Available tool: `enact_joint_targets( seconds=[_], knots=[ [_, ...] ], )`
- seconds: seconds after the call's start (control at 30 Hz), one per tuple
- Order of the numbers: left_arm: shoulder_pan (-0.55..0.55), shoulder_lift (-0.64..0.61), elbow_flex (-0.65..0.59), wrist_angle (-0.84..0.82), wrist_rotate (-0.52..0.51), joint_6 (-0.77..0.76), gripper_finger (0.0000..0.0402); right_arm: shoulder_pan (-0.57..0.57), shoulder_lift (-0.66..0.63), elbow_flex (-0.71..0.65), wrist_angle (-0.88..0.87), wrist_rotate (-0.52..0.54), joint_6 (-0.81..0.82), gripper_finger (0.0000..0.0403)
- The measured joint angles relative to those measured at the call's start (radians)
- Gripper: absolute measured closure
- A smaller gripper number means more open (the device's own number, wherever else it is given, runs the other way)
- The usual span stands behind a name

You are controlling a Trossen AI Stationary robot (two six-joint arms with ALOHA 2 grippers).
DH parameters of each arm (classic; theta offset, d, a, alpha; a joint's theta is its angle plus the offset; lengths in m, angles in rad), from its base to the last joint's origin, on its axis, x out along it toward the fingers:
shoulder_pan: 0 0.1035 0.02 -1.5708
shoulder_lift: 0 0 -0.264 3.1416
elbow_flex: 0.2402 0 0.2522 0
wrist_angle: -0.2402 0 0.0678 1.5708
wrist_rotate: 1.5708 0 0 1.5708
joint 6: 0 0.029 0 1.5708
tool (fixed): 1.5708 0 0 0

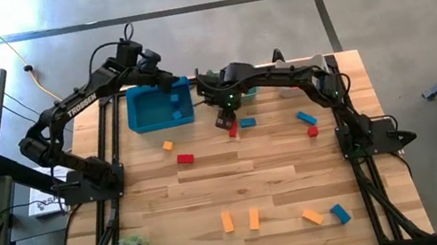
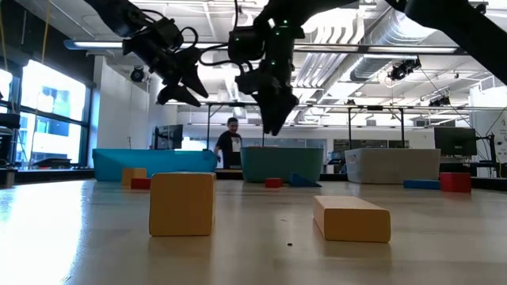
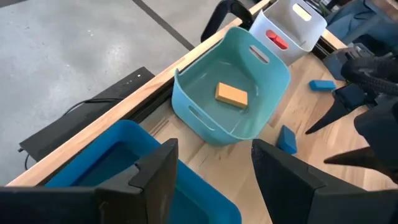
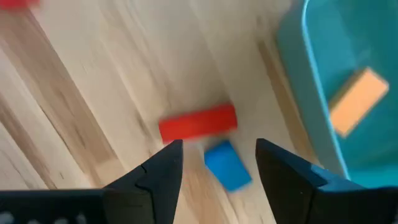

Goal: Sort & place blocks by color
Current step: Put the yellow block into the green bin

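Note:
Small red, blue and orange blocks lie scattered on the wooden table. My right gripper (image 1: 225, 119) hangs open, pointing down, above a red block (image 4: 198, 123) and a blue block (image 4: 227, 163) that lie flat beside the teal bin (image 4: 323, 93). It touches neither. An orange block (image 3: 231, 95) lies in the teal bin and a red one (image 3: 278, 41) in the white bin (image 3: 292, 25). My left gripper (image 3: 214, 155) is open and empty above the blue bin (image 1: 159, 104), which holds blue blocks (image 1: 175, 103).
Loose on the table are an orange block (image 1: 168, 146), a red block (image 1: 185, 158), a blue block (image 1: 306, 117) and a red block (image 1: 313, 131). Near the front edge lie orange bars (image 1: 227, 221), (image 1: 253, 218), (image 1: 312, 216) and a blue block (image 1: 340, 214). A person (image 2: 231, 142) stands beyond the table.

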Motion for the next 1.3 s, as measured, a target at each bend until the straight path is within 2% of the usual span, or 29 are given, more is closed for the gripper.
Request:
enact_joint_targets(
  seconds=[0.33,0.43,0.57,0.77,1.1,1.3],
  knots=[
    [-0.001,0.0,0.0,-0.041,-0.001,0.0,0.0206,0.056,0.0,-0.001,-0.275,0.23,0.048,0.0215],
    [-0.002,0.0,0.0,-0.048,-0.004,0.022,0.0206,0.065,-0.007,-0.018,-0.3,0.291,0.072,0.0215],
    [-0.009,0.0,0.0,-0.054,-0.027,0.037,0.0206,0.07,-0.056,-0.121,-0.295,0.298,0.131,0.0215],
    [-0.042,0.0,0.0,-0.059,-0.06,0.077,0.0206,0.07,-0.207,-0.392,-0.219,0.306,0.246,0.0215],
    [-0.107,0.0,0.0,-0.059,-0.071,0.09,0.0206,0.069,-0.52,-0.774,-0.056,0.232,0.557,0.0215],
    [-0.128,0.0,0.0,-0.059,-0.075,0.089,0.0206,0.07,-0.689,-0.961,-0.018,0.133,0.75,0.0215]
  ],
)
